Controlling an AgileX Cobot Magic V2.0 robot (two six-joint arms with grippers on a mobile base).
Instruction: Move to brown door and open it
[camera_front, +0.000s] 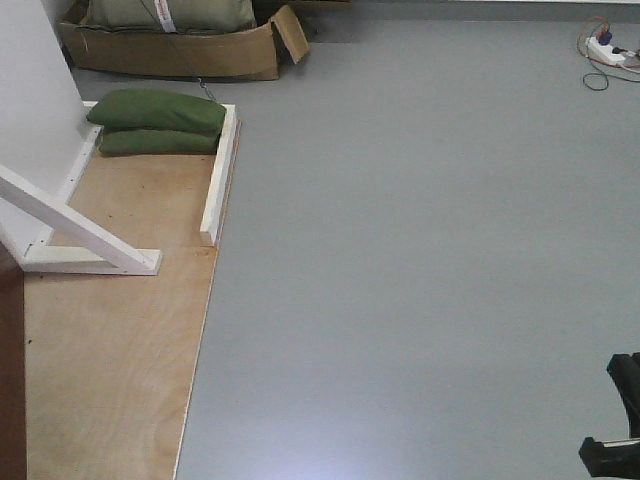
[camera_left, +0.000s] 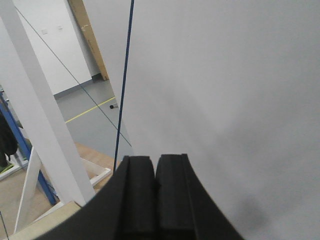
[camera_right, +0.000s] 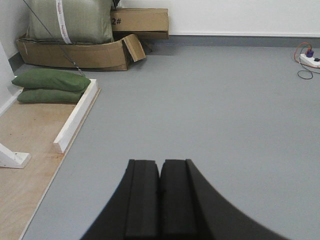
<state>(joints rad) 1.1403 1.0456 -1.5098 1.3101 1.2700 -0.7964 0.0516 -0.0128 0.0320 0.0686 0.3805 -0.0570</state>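
Only a thin strip of the brown door (camera_front: 10, 380) shows, cut off at the lower left edge. The left gripper (camera_left: 156, 170) and the right gripper (camera_right: 160, 172) have their jaws pressed together on nothing.

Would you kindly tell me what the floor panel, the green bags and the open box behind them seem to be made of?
The floor panel looks like unfinished plywood: pale tan, faint grain, matte. The green bags seem to be cloth, soft and sagging. The box looks like plain brown cardboard with bent flaps.
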